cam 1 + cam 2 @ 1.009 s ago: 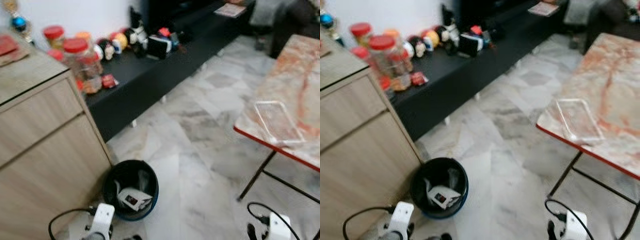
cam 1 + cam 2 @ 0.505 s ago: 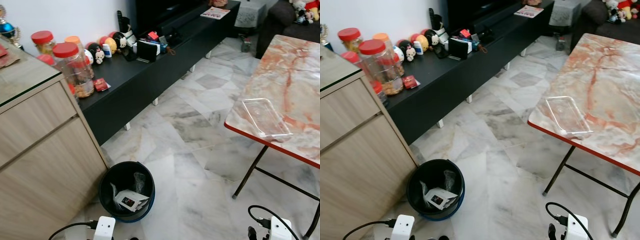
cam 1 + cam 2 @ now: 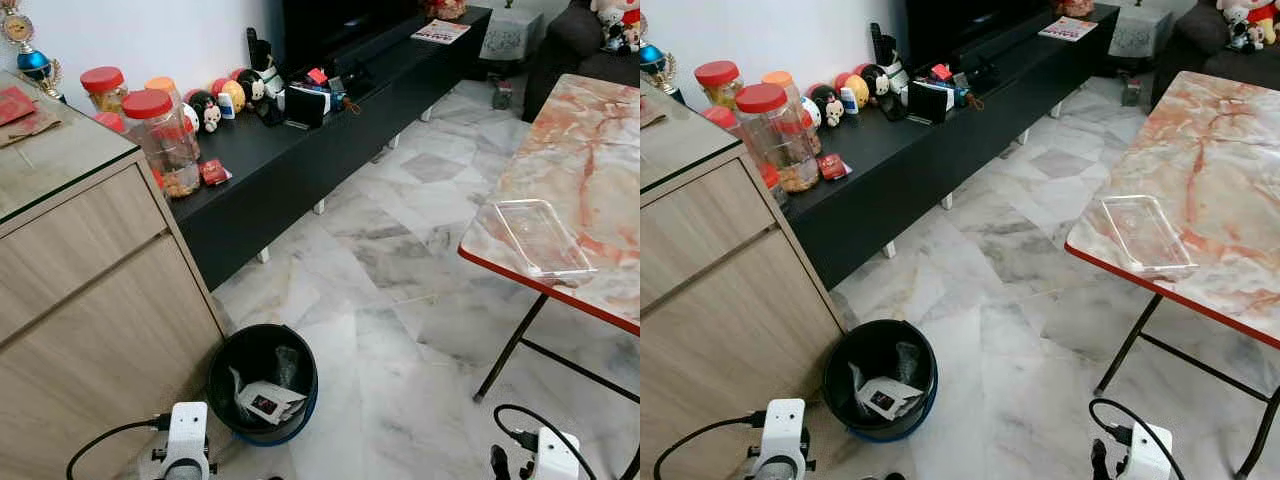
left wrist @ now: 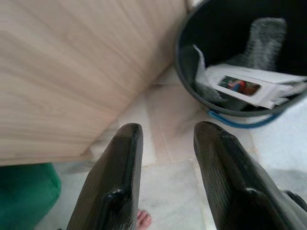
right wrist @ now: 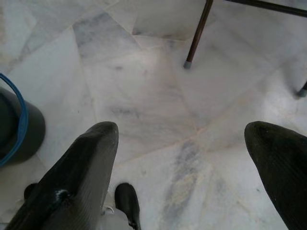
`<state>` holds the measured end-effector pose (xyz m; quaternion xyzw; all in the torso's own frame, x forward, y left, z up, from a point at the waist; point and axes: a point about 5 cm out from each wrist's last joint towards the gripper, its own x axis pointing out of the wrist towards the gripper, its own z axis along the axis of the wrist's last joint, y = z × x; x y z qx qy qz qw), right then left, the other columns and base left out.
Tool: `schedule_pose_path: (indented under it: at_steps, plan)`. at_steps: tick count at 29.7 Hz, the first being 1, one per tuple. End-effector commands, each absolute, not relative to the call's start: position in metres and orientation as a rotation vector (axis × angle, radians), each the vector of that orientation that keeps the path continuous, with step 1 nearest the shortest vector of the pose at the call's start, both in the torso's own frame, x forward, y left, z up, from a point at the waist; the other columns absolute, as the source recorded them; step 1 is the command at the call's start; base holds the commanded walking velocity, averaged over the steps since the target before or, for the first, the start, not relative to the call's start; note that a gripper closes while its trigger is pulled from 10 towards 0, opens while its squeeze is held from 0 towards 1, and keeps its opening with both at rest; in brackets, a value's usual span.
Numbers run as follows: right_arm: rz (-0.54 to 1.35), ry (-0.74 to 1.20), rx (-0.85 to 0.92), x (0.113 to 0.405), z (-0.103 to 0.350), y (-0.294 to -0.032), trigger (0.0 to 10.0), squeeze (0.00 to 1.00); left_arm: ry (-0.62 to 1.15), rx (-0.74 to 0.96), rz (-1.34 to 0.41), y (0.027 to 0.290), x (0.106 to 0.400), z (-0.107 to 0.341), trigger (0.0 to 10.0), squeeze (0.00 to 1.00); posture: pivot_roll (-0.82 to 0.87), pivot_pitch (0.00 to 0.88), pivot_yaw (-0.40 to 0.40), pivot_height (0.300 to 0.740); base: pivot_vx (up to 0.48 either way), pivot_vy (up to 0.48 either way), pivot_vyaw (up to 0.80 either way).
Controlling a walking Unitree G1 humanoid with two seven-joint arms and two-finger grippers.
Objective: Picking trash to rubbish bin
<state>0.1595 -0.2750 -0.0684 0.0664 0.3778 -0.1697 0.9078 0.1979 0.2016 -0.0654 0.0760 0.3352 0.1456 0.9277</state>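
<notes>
A black rubbish bin (image 3: 250,348) with a blue band stands on the marble floor beside a wooden cabinet (image 3: 90,300). Inside it lie a white printed carton (image 3: 268,403) and some crumpled clear wrap. A clear plastic tray (image 3: 541,238) rests near the corner of the marble-topped table (image 3: 600,150). My left gripper (image 4: 168,132) hangs low next to the bin (image 4: 211,28), open by a narrow gap with nothing in it. My right gripper (image 5: 182,132) hangs over bare floor, spread wide and holding nothing.
A long black TV bench (image 3: 300,160) with red-lidded jars (image 3: 160,140) and small toys runs along the wall. Thin metal table legs (image 3: 505,350) reach the floor on the right. Open floor lies between bin and table. Something green (image 4: 24,191) sits by the cabinet's base.
The whole picture has shifted and sharpened, so the camera moved. The bin, tray and table keep their places, and both arms still hang low.
</notes>
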Motion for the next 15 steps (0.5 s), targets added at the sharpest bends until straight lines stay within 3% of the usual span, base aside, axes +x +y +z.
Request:
schedule_pose_path:
  at_steps: [1, 7, 15]
  plan:
    - [-0.354, 0.769, 0.159, 0.163, -0.068, -0.272, 10.0, 0.0, 0.693, 0.158, 0.349, 0.212, 0.191, -0.066, 10.0, 0.0, -0.15, 0.049, 0.036, 0.74, 0.0, 0.0, 0.0]
    - [-0.351, 0.766, 0.168, 0.169, -0.067, -0.269, 10.0, 0.0, 0.744, 0.161, 0.361, 0.218, 0.179, -0.072, 10.0, 0.0, -0.14, 0.044, 0.038, 0.74, 0.0, 0.0, 0.0]
    - [-0.362, 0.771, 0.17, 0.167, -0.067, -0.272, 10.0, 0.0, 0.747, 0.149, 0.344, 0.212, 0.181, -0.073, 10.0, 0.0, -0.15, 0.048, 0.039, 0.74, 0.0, 0.0, -0.8]
